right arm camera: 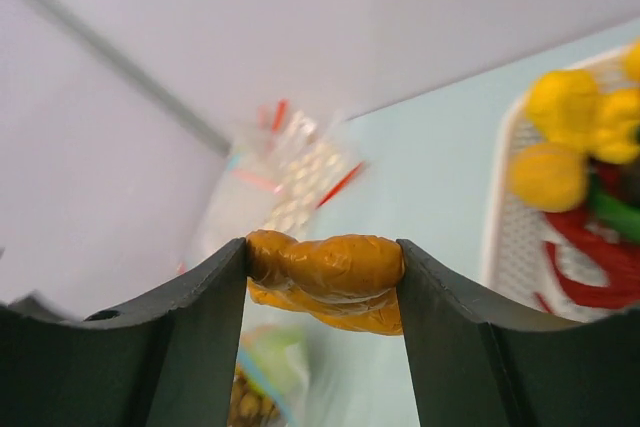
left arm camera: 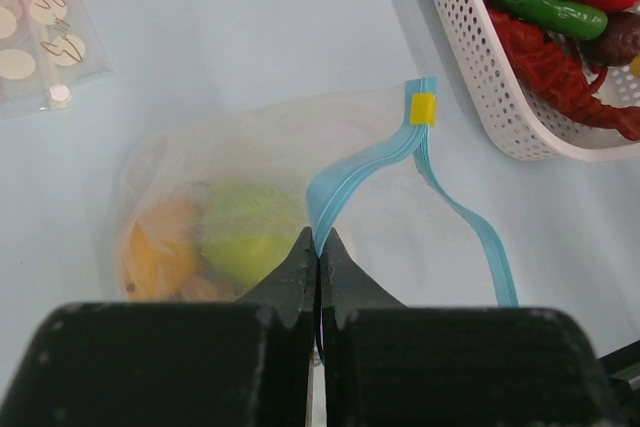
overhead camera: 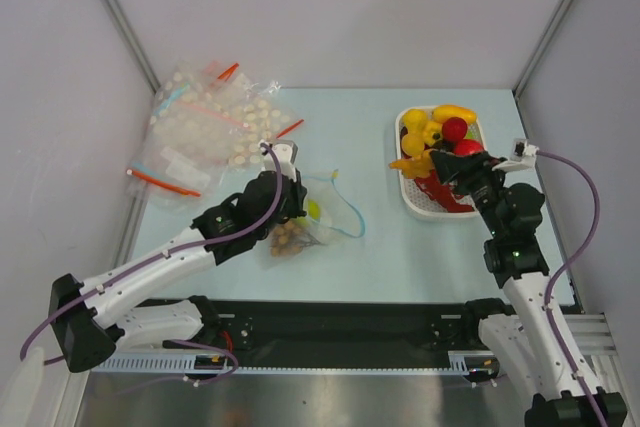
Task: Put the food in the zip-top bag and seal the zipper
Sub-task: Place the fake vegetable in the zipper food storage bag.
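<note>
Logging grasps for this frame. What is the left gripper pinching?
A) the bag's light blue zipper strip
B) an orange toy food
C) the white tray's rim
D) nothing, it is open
A: in the left wrist view the left gripper is shut on the light blue zipper strip of the zip-top bag; the orange toy food sits in the right gripper.

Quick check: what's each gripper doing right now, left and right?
Left gripper: closed, pinching the zipper of the zip-top bag.
Right gripper: closed on an orange food piece.
</note>
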Controlling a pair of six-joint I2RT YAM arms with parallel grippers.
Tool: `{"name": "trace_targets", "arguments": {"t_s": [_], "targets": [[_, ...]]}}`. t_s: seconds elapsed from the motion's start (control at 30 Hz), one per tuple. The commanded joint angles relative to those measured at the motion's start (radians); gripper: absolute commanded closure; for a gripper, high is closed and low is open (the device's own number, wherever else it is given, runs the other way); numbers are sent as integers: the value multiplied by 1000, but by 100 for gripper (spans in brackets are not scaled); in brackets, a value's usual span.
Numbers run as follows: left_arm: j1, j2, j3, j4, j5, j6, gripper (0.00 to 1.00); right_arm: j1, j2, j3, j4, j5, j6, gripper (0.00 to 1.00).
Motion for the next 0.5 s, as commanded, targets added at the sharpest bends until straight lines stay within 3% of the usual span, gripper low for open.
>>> {"name": "trace_targets", "arguments": {"t_s": [0.0, 0.17, 0.47], "targets": [[6, -3, 3, 45, 21, 17, 100, 122, -18, -5, 193, -121, -79, 63], [6, -12, 2, 51, 59, 20, 100, 343, -1, -3, 261, -141, -177, 64], [4, -78, -6, 82, 202, 43, 99, 555, 71, 4, 315, -155, -297, 64]]}}
